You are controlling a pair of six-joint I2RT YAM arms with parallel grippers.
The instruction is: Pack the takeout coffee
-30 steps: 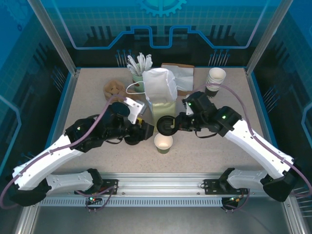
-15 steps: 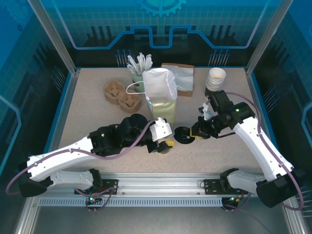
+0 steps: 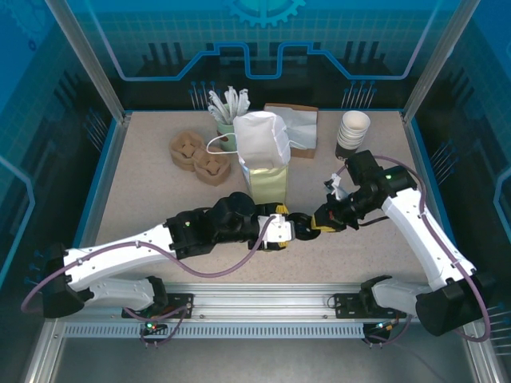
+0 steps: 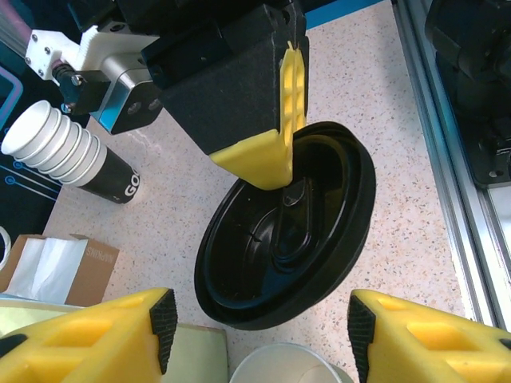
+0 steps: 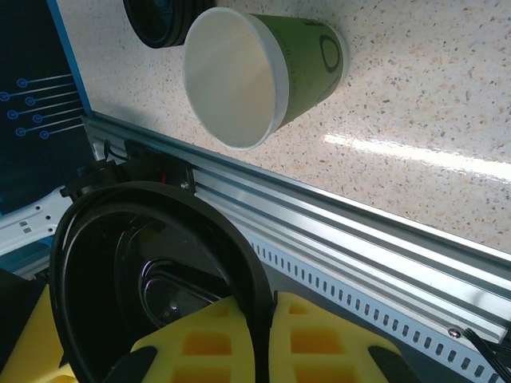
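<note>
On the speckled table (image 3: 144, 207) two white arms reach inward from the near rail, the left arm (image 3: 128, 251) lying low across the front and the right arm (image 3: 423, 231) bending in from the far side. One white paper bag (image 3: 262, 140) stands upright just behind the spot where they meet. Beyond it sit one cardboard box of napkins (image 3: 297, 128), one stack of white cups (image 3: 354, 126) near the far right corner, one green pot of wrapped sticks (image 3: 227, 108), and two brown cardboard pieces (image 3: 185, 149) (image 3: 211, 166) side by side to the left of the bag. From overhead the left arm's head covers the single loose cup. The right wrist camera shows the cup (image 5: 311, 56) whole: green sides, white rim, open, standing free on the table near the rail. The left wrist camera catches just an arc of its rim at the bottom edge. In that view the left gripper (image 4: 259, 327) has its yellow fingers spread wide and holds nothing. The right gripper (image 5: 263, 351) has its fingers pressed together on the rim of the one black lid (image 4: 319, 239), held on edge off the table, just in front of the left gripper. A dark round shape beside the cup is cut off by the frame, too little to name.
</note>
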